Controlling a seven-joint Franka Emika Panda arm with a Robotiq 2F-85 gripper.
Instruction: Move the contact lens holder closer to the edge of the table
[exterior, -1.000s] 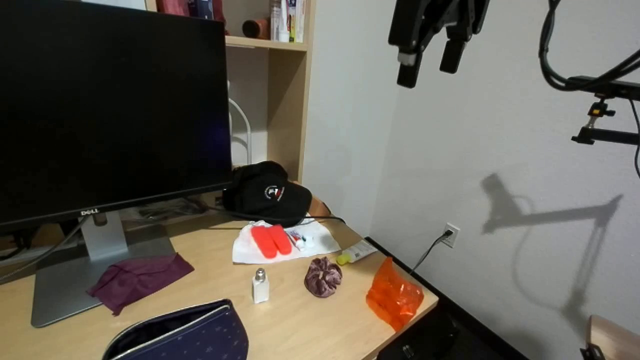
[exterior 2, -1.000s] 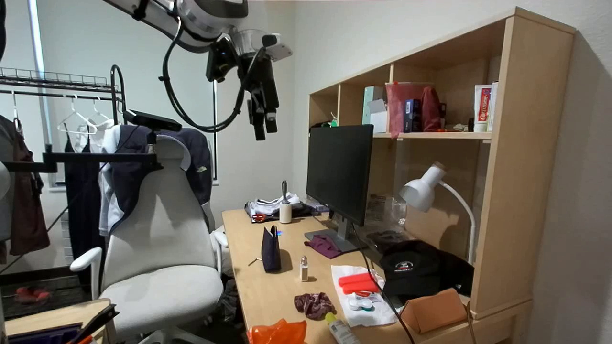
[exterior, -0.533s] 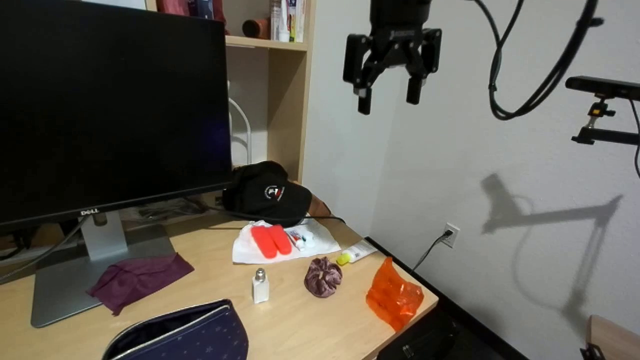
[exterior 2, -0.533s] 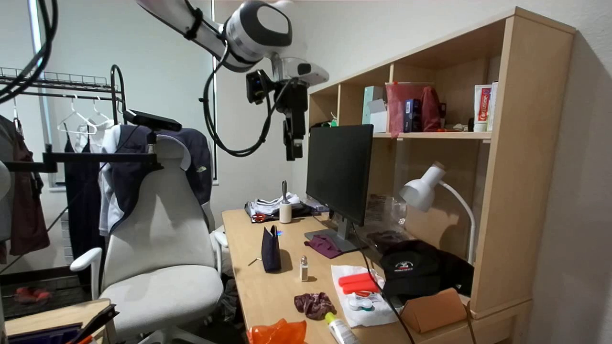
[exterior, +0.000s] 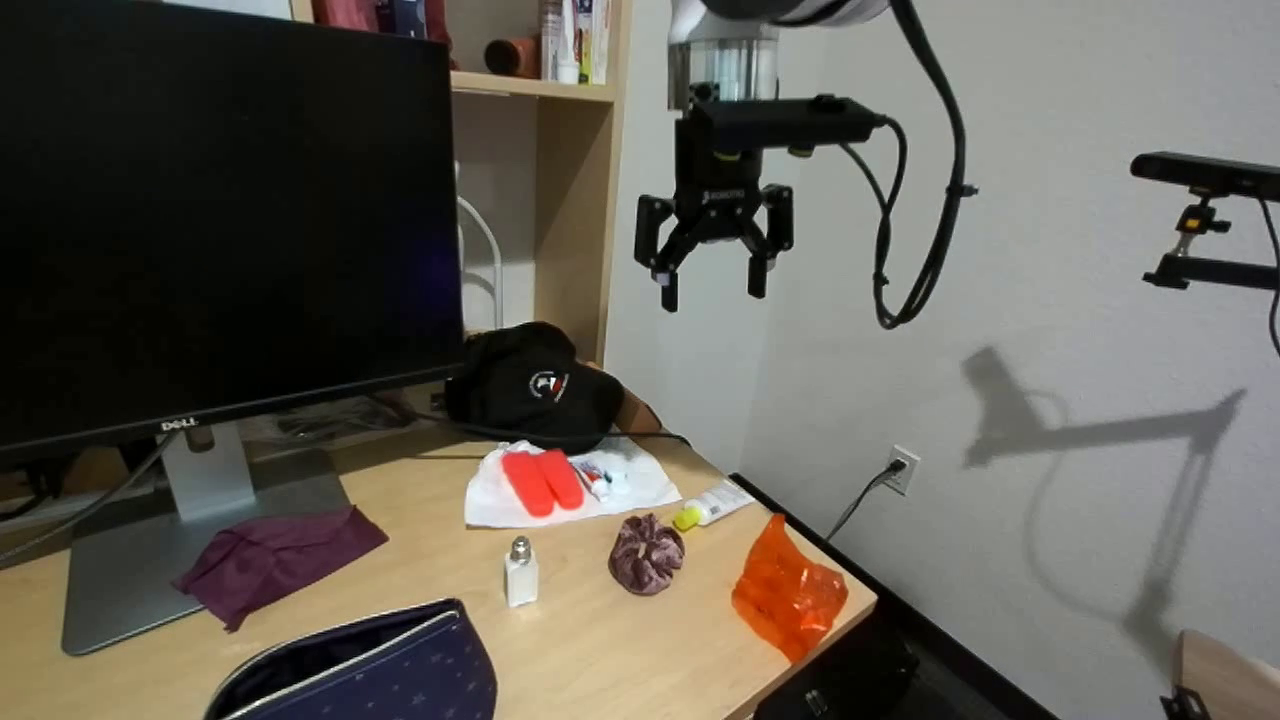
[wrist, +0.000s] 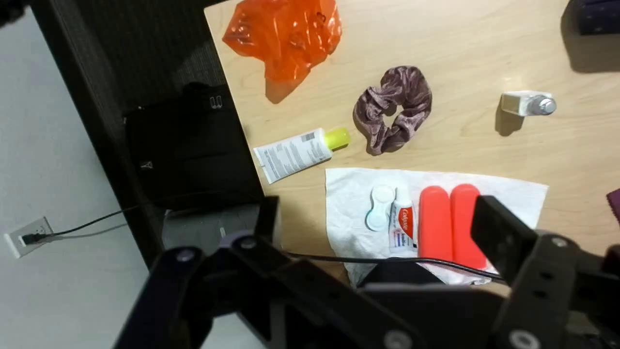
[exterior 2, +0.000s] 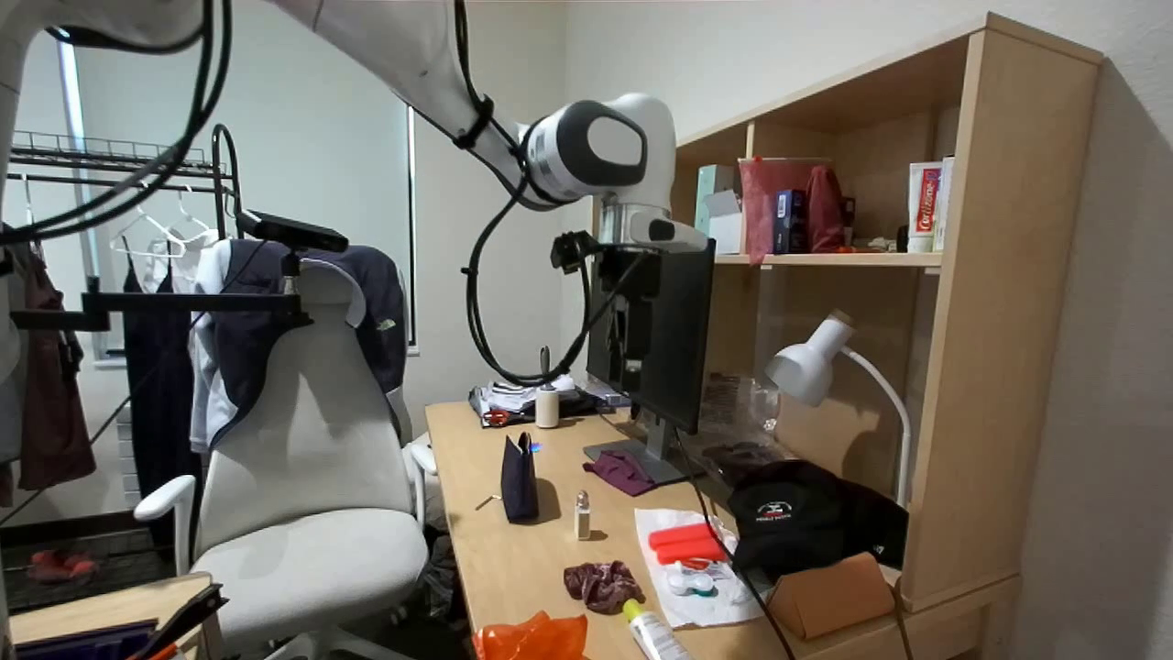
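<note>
The contact lens holder [wrist: 379, 208] is a small white case with one pale blue-green round end. It lies on a white paper towel beside a small toothpaste tube in the wrist view. It also shows in both exterior views [exterior 2: 689, 579] [exterior: 617, 483], small and partly blended with the towel. The table [wrist: 465, 63] is light tan wood. My gripper [exterior: 713, 288] is open and empty, high above the towel and apart from everything. In the wrist view its fingers [wrist: 380, 215] stand wide on either side of the lens holder, far above it.
Two red cases [wrist: 435, 223] and a toothpaste tube [wrist: 403, 225] lie on the towel. A black cable [wrist: 387, 260] crosses it by the black cap [exterior 2: 788, 513]. A scrunchie [wrist: 395, 109], a yellow-capped tube [wrist: 300, 152], a white bottle [wrist: 528, 103] and an orange bag [wrist: 286, 39] lie nearby. The monitor [exterior: 230, 230] stands close.
The arm has swung over the desk toward the towel side and come lower, and the gripper has turned to face down. The gripper stays open. The objects on the table have not moved.
</note>
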